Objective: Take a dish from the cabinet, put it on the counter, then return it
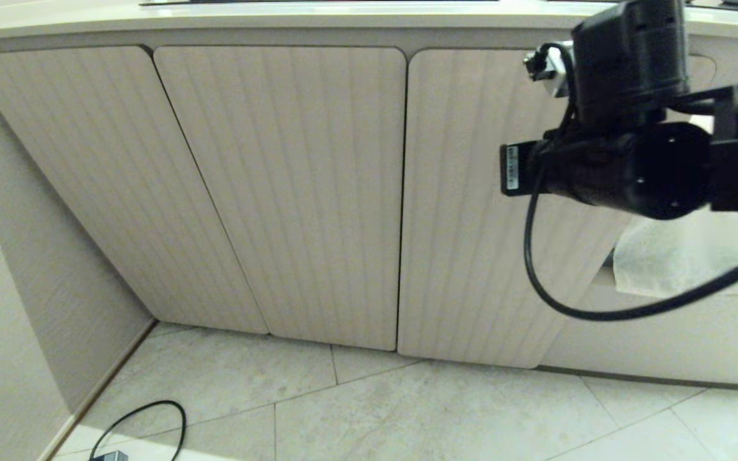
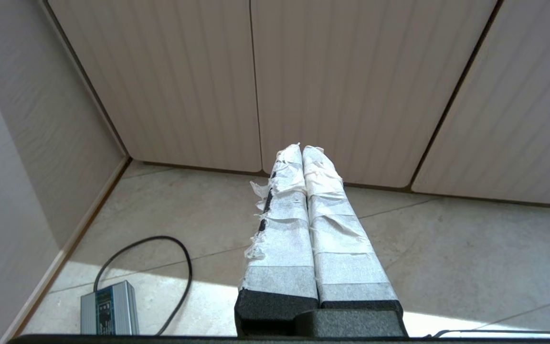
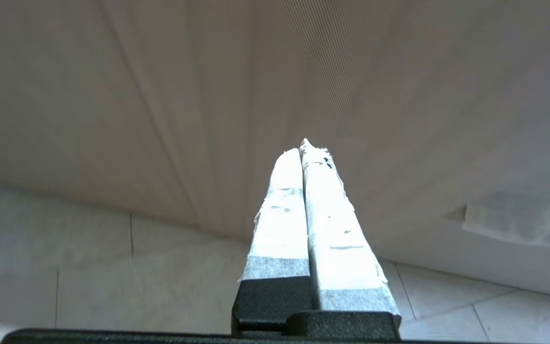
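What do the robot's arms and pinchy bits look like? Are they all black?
Not all black. The right arm is chunky and black, with a black camera box on top, a looping black cable and a small white label. Each tool, left tool and right tool, has two long tapered fingers wrapped in frayed white tape on black bases.

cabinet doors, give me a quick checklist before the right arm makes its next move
1. Cabinet doors shut: ok, all three ribbed doors sit flush, so one must be opened first.
2. Right gripper empty: ok, its taped fingers are pressed together on nothing.
3. Right gripper near a door: ok, it points at the ribbed panel up close; whether it touches, cannot tell.
4. Left gripper out of the way: ok, shut, empty, well above the floor.
5. Dish located: cannot tell, no bowl in any view.
6. Floor hazards: not ok, a grey power box with a black cable lies by the wall.
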